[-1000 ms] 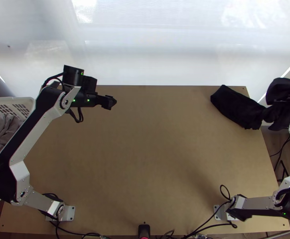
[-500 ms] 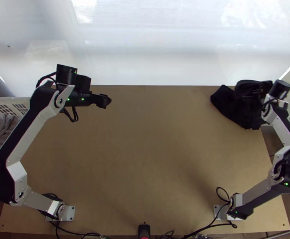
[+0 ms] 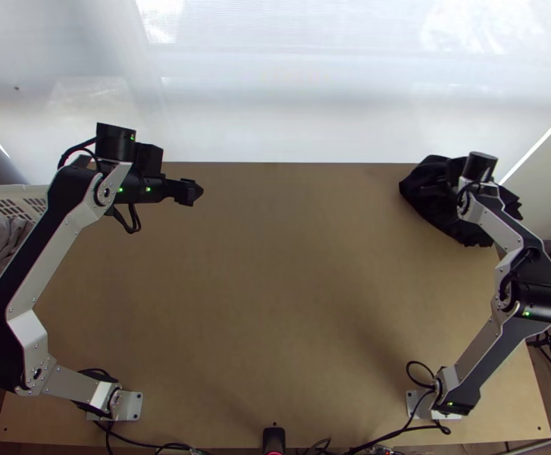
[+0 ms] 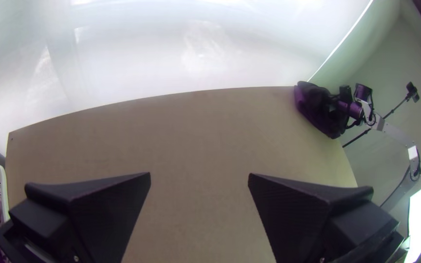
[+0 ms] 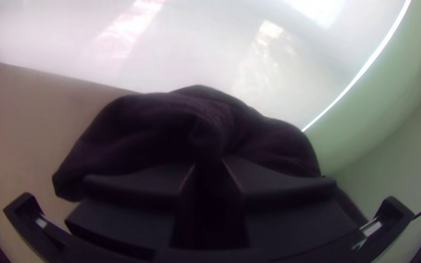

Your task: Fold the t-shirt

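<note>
- The black t-shirt point(image 3: 434, 205) is seen bunched at the far right corner of the table point(image 3: 275, 303), with part of it lying past the right edge.
- Its long axis is set slantwise in the top view, pointed from the far edge towards the right edge, its nearer end turned towards the right arm's side.
- The same slant is seen in the left wrist view, where the cloth is laid across the corner.
- The t-shirt is gripped by the right gripper point(image 3: 459, 174); in the right wrist view, a fold is pinched between its 2 fingers point(image 5: 147, 182), and 2 lobes are spread to either side of the pinch.
- The left gripper point(image 3: 190, 192) is held over the far left part of the table, well apart from the cloth; by the left wrist view, its 2 fingers are parted wide, with bare wood seen between.
- A thin dark pole point(image 4: 392, 111) is revealed beyond the right arm in the left wrist view.
- Grey cloth point(image 3: 2, 235) is shown in the white basket point(image 3: 17, 189) in the top view, beside the left arm.
</note>
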